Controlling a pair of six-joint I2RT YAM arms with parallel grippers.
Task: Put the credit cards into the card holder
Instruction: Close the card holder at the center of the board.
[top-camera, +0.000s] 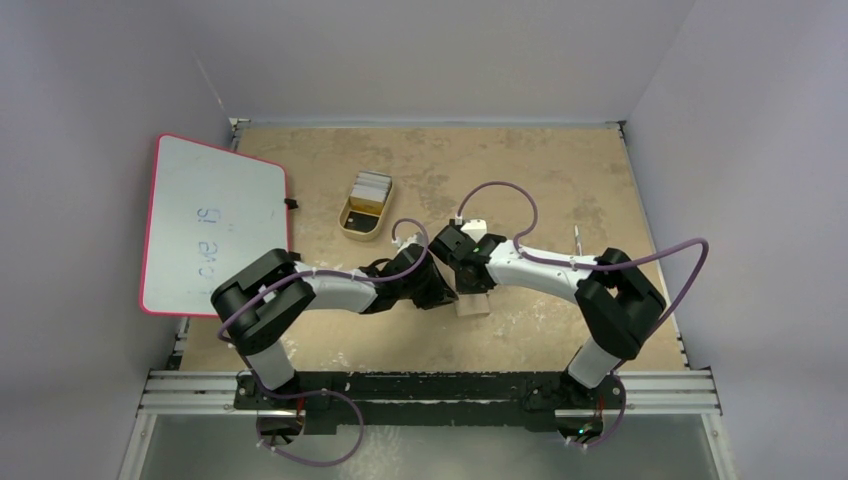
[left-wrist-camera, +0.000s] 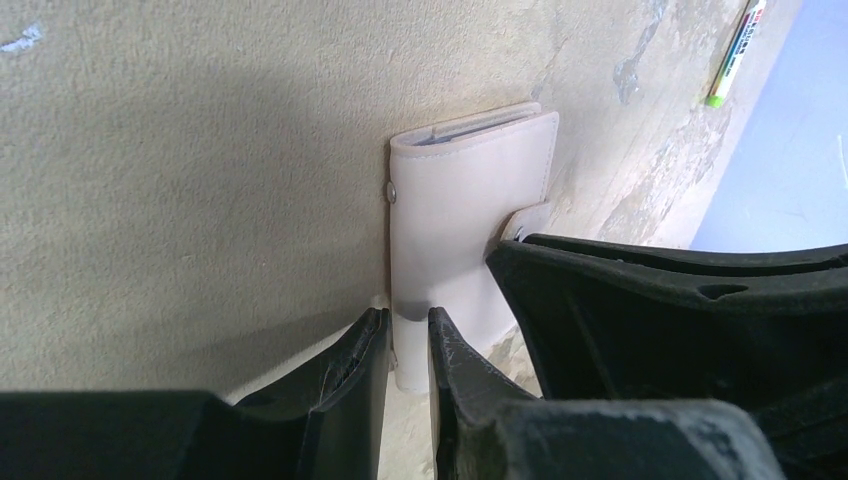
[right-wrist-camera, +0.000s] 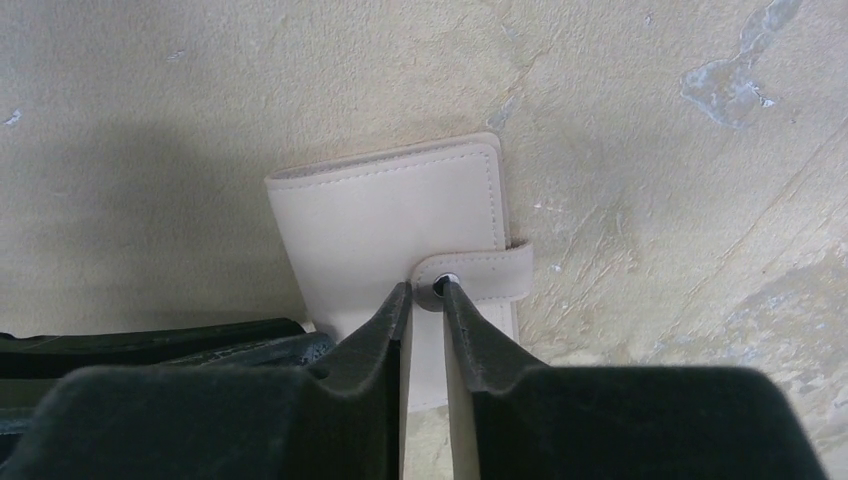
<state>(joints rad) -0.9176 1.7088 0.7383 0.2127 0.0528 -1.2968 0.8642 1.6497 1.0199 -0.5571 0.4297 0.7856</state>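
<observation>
The tan card holder (top-camera: 472, 304) lies closed and flat on the table between the two arms. In the left wrist view, the card holder (left-wrist-camera: 470, 190) has its strap snapped over. My left gripper (left-wrist-camera: 408, 318) has its tips down on the holder's near corner, with only a narrow gap between them. My right gripper (right-wrist-camera: 422, 290) is nearly closed too, one tip against the snap button (right-wrist-camera: 445, 284) on the strap. Neither holds a card. Pale credit cards (top-camera: 371, 186) stand stacked in the yellow tray (top-camera: 358, 226). In the top view both grippers meet over the holder.
A pink-framed whiteboard (top-camera: 213, 225) lies at the left edge of the table. A pen (left-wrist-camera: 735, 50) lies near the right edge, beyond the holder. The yellow tray stands behind the left arm, toward the back.
</observation>
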